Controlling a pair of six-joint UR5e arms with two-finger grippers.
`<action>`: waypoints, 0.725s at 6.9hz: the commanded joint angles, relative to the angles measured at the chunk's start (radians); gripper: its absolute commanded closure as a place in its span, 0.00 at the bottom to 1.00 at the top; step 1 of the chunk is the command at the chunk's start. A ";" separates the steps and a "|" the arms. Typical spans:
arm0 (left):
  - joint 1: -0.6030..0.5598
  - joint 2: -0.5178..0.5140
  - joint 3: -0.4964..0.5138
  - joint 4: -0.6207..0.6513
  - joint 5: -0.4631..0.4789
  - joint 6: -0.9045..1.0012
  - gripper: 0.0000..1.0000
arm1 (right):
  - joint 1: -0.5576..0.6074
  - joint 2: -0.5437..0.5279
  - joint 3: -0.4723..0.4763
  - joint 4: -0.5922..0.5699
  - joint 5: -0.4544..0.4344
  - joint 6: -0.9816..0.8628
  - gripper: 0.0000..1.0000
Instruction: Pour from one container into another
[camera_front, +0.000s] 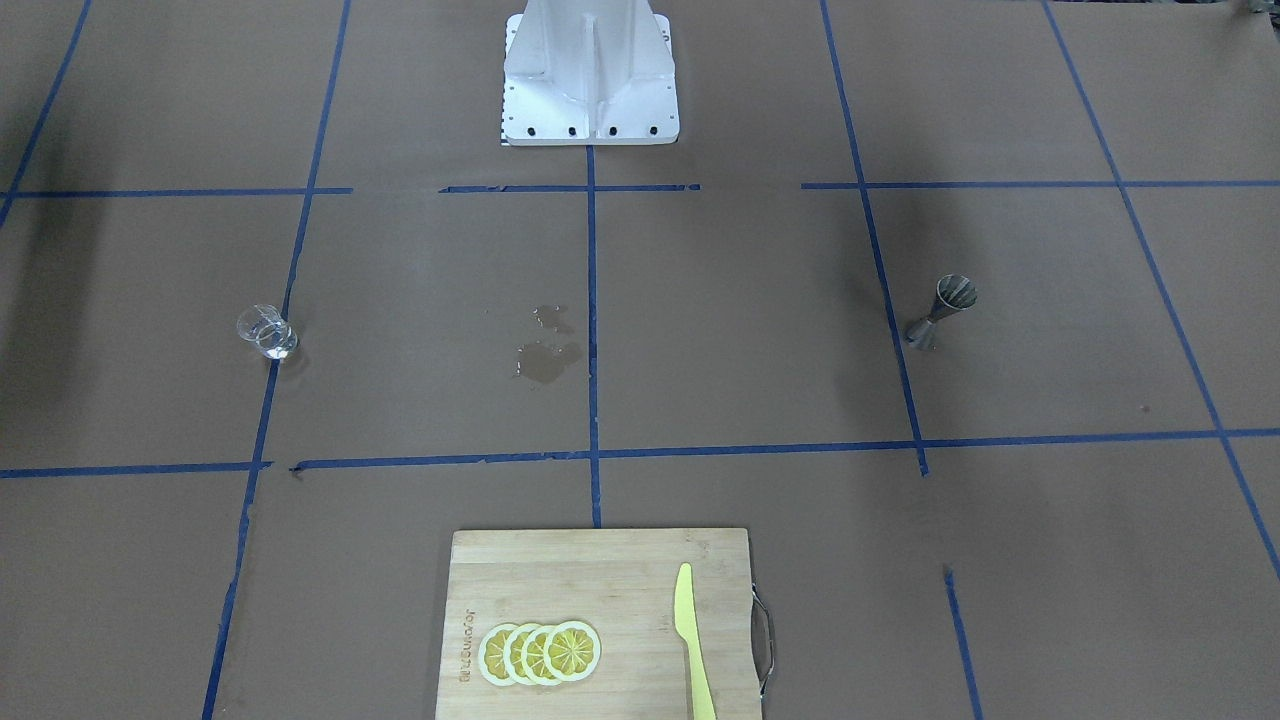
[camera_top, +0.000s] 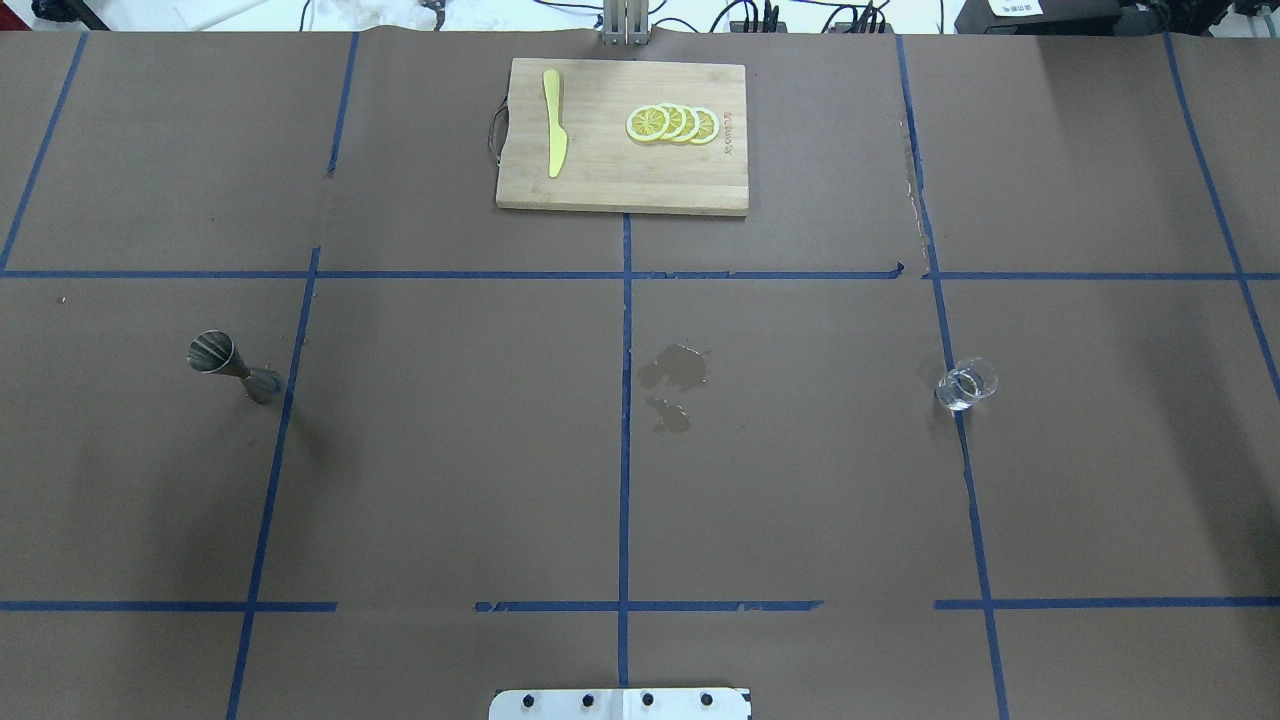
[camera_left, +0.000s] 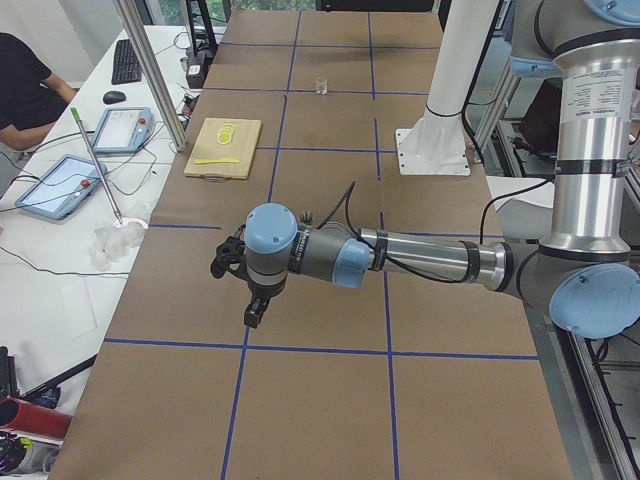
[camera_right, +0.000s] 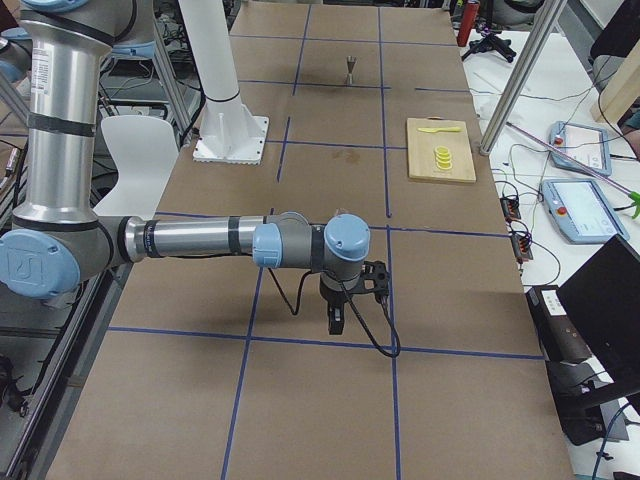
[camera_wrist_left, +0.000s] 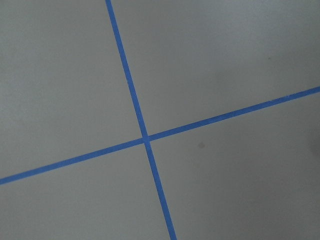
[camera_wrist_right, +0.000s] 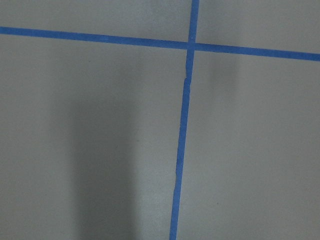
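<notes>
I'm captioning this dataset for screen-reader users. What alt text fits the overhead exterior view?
A steel jigger stands at left and a clear glass cup at right on a brown table gridded with blue tape, wet stains between them. A wooden cutting board at the far edge holds lemon slices and a yellow knife.

Burnt-in brand mark (camera_front: 465, 645) on the cutting board (camera_front: 610, 590), letters too blurred to read; nothing else legible

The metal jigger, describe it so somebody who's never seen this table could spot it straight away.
On the brown table gridded with blue tape, look to the robot's left of the wet patch in the middle. The jigger stands there by a tape line: small, grey steel, hourglass-shaped, unlike the clear glass cup on the opposite side.
</notes>
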 joint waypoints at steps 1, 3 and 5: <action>0.013 0.000 -0.003 -0.116 -0.042 -0.038 0.00 | -0.001 -0.001 -0.002 0.001 0.020 0.001 0.00; 0.149 -0.004 0.002 -0.435 -0.028 -0.397 0.00 | -0.007 -0.001 0.004 0.002 0.019 0.007 0.00; 0.394 -0.002 -0.007 -0.723 0.222 -0.831 0.00 | -0.012 -0.001 0.007 0.032 0.017 0.002 0.00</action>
